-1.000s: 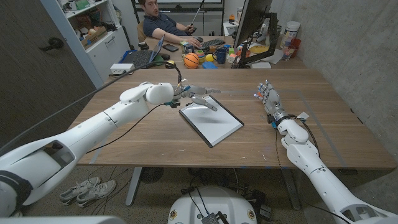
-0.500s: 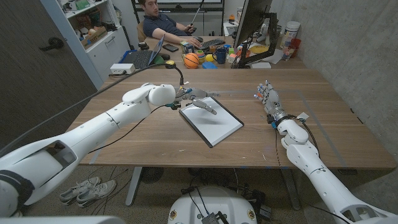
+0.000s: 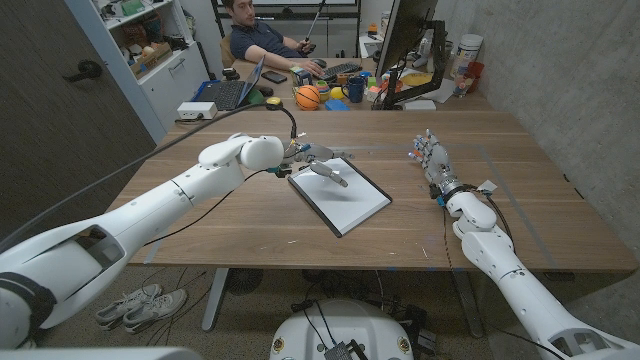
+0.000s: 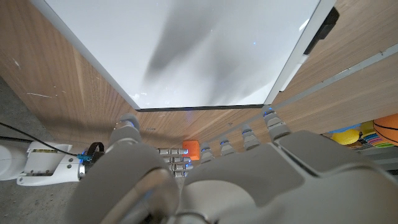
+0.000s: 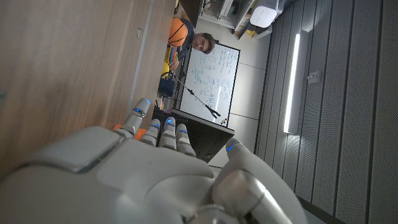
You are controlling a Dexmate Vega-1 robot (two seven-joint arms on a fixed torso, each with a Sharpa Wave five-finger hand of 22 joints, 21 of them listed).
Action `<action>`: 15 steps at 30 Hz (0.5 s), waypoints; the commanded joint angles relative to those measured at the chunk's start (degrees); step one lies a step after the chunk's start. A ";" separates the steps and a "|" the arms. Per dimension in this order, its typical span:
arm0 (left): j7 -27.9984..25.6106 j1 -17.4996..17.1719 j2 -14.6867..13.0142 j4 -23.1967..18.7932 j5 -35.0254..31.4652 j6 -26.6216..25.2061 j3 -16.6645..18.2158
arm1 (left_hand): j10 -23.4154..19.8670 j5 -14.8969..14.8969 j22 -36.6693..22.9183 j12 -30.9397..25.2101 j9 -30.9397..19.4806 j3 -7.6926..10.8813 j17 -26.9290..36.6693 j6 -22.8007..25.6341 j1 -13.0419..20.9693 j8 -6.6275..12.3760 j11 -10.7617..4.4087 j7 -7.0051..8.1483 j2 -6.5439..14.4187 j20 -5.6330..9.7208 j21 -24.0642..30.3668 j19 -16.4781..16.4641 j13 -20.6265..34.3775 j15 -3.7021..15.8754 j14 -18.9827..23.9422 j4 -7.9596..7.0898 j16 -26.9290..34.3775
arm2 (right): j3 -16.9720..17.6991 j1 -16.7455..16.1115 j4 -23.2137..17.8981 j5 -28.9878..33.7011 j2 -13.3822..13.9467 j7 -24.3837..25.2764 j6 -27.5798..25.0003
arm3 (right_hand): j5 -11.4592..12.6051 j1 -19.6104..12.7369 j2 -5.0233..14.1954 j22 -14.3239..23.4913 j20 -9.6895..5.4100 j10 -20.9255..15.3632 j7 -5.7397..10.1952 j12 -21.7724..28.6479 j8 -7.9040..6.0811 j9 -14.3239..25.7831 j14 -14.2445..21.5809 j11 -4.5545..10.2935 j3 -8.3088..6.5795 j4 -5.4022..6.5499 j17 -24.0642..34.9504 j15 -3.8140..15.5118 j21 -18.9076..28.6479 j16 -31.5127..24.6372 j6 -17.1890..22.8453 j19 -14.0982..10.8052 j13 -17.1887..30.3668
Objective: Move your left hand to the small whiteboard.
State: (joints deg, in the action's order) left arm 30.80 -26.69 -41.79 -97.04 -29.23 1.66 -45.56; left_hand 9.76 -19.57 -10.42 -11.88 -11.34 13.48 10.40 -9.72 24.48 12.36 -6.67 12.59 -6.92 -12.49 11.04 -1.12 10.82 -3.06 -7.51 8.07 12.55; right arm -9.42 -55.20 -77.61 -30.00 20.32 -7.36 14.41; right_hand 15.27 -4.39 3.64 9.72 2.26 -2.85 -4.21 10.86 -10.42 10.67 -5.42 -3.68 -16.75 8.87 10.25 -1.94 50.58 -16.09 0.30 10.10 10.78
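- The whiteboard (image 3: pixel 340 194) lies flat near the middle of the table (image 3: pixel 250 220), turned at an angle, with a dark frame around its white face.
- The left hand (image 3: pixel 322 166) reaches in from the left and sits over the board's far corner, fingers stretched out and apart, holding nothing. The fingertips do not touch the surface.
- From the left wrist, the board (image 4: pixel 186 50) spreads just beyond the fingertips (image 4: pixel 268 113), and a soft shadow falls across the white.
- The right hand (image 3: pixel 430 155) stands on the table's right side, well apart from the board, fingers pointing forward and loosely spread, empty.
- A person (image 3: pixel 262 38) sits behind the table at a cluttered desk, holding a thin stick.
- A basketball (image 3: pixel 309 96) rests on that desk, beside a laptop (image 3: pixel 225 92).
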 commanded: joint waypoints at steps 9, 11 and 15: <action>1.49 1.24 0.37 -0.45 -0.85 -0.47 -0.25 | 2.46 -0.60 -0.15 0.04 -0.23 -0.36 0.05 -2.38 1.34 0.45 -0.47 0.13 0.37 -0.07 0.27 -0.67 0.10 0.75 -0.12 -0.09 0.00 | 1.02 2.65 3.16 -1.29 -0.13 -2.01 -0.34 | 0.49 0.45 0.01 0.29 0.14 -0.01 -0.17 0.23 -0.39 0.11 0.12 -0.23 0.52 -0.19 0.21 0.00 -0.50 0.15 -0.12 1.12 0.21; 1.27 1.04 0.25 -0.79 -1.00 -0.68 -0.12 | 2.50 -0.61 -0.14 0.08 -0.23 -0.39 0.05 -2.29 1.40 0.48 -0.41 0.13 0.40 -0.07 0.26 -0.69 0.10 0.75 -0.19 -0.11 -0.05 | 0.77 3.08 3.71 -0.97 0.10 -2.53 -0.50 | 0.51 0.47 0.01 0.29 0.16 0.01 -0.14 0.22 -0.37 0.11 0.13 -0.26 0.55 -0.20 0.20 -0.02 -0.56 0.17 -0.17 1.12 0.21; 1.35 0.77 0.10 -1.26 -0.97 -1.03 0.02 | 2.42 -0.62 -0.14 0.11 -0.23 -0.44 0.05 -2.09 1.53 0.53 -0.46 0.13 0.47 -0.07 0.25 -0.70 0.12 0.82 -0.25 -0.14 -0.10 | 0.72 4.04 4.91 -0.87 -0.29 -3.00 -0.02 | 0.55 0.51 0.01 0.30 0.16 -0.01 -0.12 0.22 -0.38 0.11 0.13 -0.12 0.62 -0.22 0.20 -0.04 -0.67 0.22 -0.16 1.07 0.21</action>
State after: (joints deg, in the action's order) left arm 31.88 -25.81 -41.51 -97.43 -29.93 1.26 -45.83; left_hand 9.76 -19.97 -10.42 -11.88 -11.34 13.16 10.40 -9.72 25.53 12.36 -6.66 12.59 -6.46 -12.43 11.04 -1.65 10.81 -2.59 -7.59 7.93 12.54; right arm -8.80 -53.10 -75.08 -30.65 20.35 -9.01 14.30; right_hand 15.48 -4.39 3.64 9.72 2.26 -2.85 -4.21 10.86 -10.42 10.67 -5.42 -3.68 -16.52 8.63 10.25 -1.94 49.97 -15.95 0.30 10.09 10.78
